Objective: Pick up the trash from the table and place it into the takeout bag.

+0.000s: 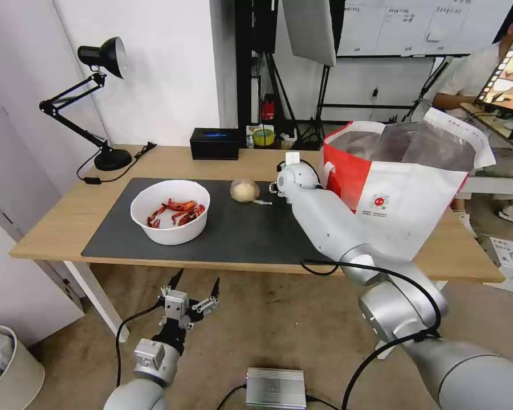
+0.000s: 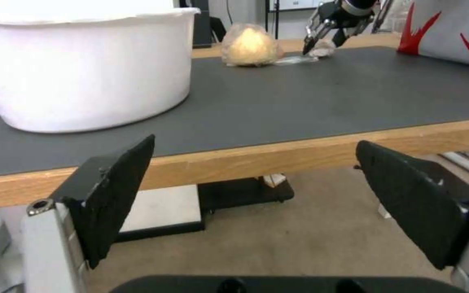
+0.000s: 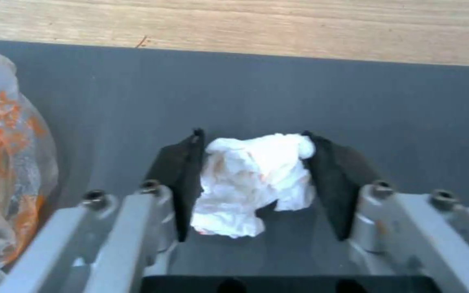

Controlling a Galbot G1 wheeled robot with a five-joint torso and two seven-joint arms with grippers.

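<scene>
Head view: the light wood table (image 1: 68,213) carries a dark grey mat (image 1: 239,233), with the white bowl of crayfish shells (image 1: 170,212) left of centre and the tan wrapped ball (image 1: 244,190) near mid-frame. The red-and-white takeout bag (image 1: 402,182) stands open at the right, its foil lining showing. A black box (image 1: 214,143) and a desk lamp (image 1: 100,102) sit along the far edge. The right arm stretches from the lower right up to mid-frame, its wrist bent down over the mat just right of the ball. The left gripper (image 1: 195,283) hangs low at the bottom left, below the table's front edge, fingers spread and empty.

Left wrist view: the bowl fills the upper left; at the upper centre the ball lies beside the small white tissue wad (image 2: 322,49), with the right gripper (image 2: 321,42) lowered over it.

Right wrist view: the wad sits mid-frame on the mat between the two black pads (image 3: 185,179) — both pads are closing in on its sides, so the grasp is not yet made, and the wad appears not yet lifted. The ball's wrapping shows at the left edge.

Judged from this, the task is part way — bowl, ball and wad all remain on the table.
</scene>
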